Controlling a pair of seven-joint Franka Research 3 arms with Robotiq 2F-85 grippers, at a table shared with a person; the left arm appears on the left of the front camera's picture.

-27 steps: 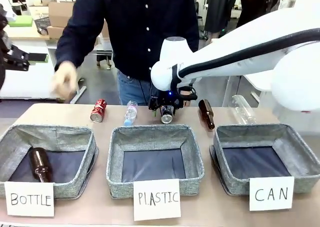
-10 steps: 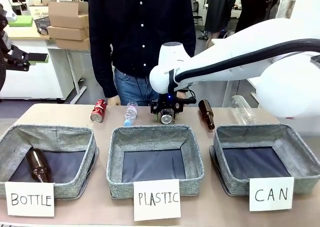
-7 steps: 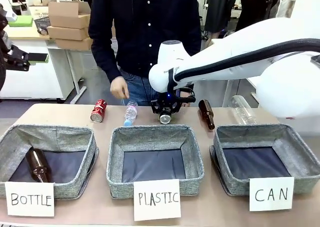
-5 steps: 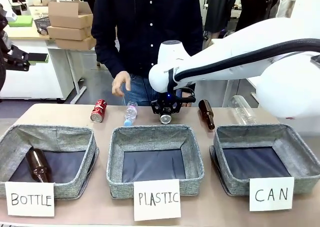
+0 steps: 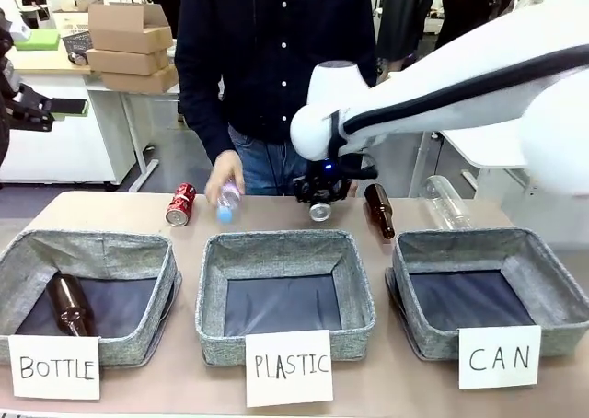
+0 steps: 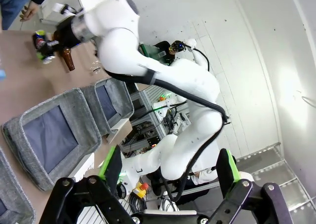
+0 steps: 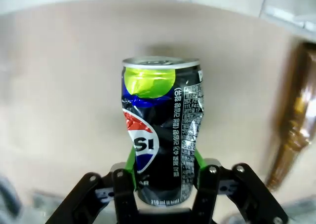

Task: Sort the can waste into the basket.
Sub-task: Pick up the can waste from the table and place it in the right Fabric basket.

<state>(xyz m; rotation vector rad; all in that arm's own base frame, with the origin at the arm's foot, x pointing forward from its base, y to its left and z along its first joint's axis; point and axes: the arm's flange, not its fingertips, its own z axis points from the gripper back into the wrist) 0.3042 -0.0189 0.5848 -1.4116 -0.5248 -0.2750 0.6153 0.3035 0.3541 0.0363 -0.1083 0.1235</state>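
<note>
The right end effector (image 5: 319, 200) is clamped on the dark can (image 7: 160, 135). Since half a second ago it has swung a little to the right. The can is still down at table (image 5: 110, 214) level, behind the middle basket, so I'd say the grasp is done and the carry to the CAN basket (image 5: 460, 241) comes next. Just to its right a brown glass bottle (image 5: 380, 208) lies on the table. On the other side the person's hand (image 5: 224, 171) has come down onto the small clear bottle (image 5: 225, 202), and the red can (image 5: 181, 203) lies just beyond it, untouched. The CAN basket and the PLASTIC basket (image 5: 285, 243) hold nothing yet, while the BOTTLE basket (image 5: 92, 241) has one binned bottle (image 5: 74, 303). The left end effector (image 6: 169, 167) hangs well away from the work with its fingers apart, empty.
</note>
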